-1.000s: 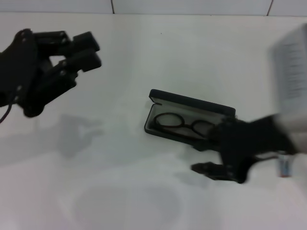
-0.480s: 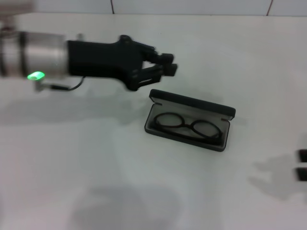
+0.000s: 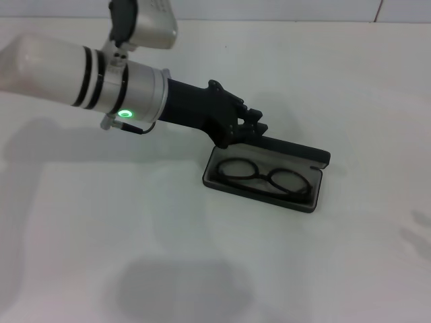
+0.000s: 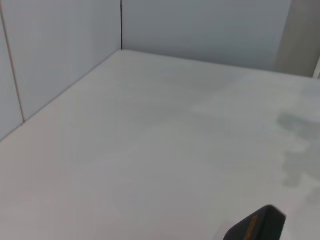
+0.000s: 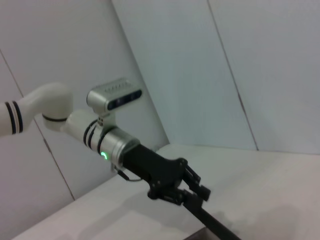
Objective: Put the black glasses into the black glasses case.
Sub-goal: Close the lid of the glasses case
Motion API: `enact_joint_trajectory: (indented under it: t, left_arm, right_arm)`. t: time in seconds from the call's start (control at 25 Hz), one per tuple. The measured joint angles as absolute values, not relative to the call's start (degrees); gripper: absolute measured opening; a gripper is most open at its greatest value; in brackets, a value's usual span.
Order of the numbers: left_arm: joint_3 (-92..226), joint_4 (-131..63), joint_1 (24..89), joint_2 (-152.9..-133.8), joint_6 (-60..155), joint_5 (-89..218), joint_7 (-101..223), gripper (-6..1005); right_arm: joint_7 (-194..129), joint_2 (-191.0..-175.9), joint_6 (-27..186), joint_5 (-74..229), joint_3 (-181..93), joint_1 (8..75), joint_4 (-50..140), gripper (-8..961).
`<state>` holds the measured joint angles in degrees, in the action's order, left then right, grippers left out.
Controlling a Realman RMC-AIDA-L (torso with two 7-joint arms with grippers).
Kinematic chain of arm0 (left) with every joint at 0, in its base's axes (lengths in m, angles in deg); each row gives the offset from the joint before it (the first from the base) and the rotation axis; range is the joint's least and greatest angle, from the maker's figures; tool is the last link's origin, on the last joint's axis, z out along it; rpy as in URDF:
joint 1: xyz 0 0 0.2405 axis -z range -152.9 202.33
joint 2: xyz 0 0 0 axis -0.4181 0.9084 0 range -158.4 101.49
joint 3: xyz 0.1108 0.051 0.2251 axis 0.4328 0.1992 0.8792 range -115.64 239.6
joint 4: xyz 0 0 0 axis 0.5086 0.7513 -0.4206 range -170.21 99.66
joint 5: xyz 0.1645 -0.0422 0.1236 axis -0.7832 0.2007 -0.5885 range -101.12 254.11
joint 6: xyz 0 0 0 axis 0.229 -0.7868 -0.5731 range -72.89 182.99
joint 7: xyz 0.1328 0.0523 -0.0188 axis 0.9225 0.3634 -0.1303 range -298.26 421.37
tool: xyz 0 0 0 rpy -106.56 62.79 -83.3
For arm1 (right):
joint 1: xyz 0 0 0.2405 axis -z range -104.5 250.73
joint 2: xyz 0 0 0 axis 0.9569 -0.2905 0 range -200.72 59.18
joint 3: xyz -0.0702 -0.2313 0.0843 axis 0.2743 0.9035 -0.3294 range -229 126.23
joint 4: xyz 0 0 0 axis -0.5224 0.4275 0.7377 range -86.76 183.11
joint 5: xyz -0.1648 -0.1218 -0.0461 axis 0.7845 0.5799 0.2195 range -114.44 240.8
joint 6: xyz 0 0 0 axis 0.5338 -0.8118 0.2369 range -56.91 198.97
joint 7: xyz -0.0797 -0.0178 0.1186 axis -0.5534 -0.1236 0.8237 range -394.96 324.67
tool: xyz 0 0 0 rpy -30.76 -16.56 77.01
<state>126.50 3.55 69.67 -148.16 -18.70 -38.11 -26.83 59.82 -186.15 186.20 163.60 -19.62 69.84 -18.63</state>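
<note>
Resting inside open black glasses case (image 3: 316,202) – black glasses (image 3: 264,174); left tool (image 3: 254,130) at lid.

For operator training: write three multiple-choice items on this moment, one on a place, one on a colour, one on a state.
1. Where are the black glasses?
A. Inside the black glasses case
B. On the table beside it
C. Held in a gripper

2. What colour is the light on the left arm's wrist?
A. Red
B. Green
C. Blue

3. How is the case?
A. Shut
B. Open
C. Upside down

Answers: 1 A, the frame lies on the grey lining. 2 B, a green light glows on the silver cuff. 3 B, the lid stands up behind the tray, with the left gripper at it.
</note>
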Motion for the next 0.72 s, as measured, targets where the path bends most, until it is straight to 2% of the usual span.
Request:
enact_joint_trajectory:
  t: [0.72]
  left_arm:
    - [128.36,-5.59,71.85,-148.48,-15.35,-35.96,-23.32,220]
  right_arm:
    - [57.17,-185.87,183.04,164.12,-20.09,65.09,-12.47,477]
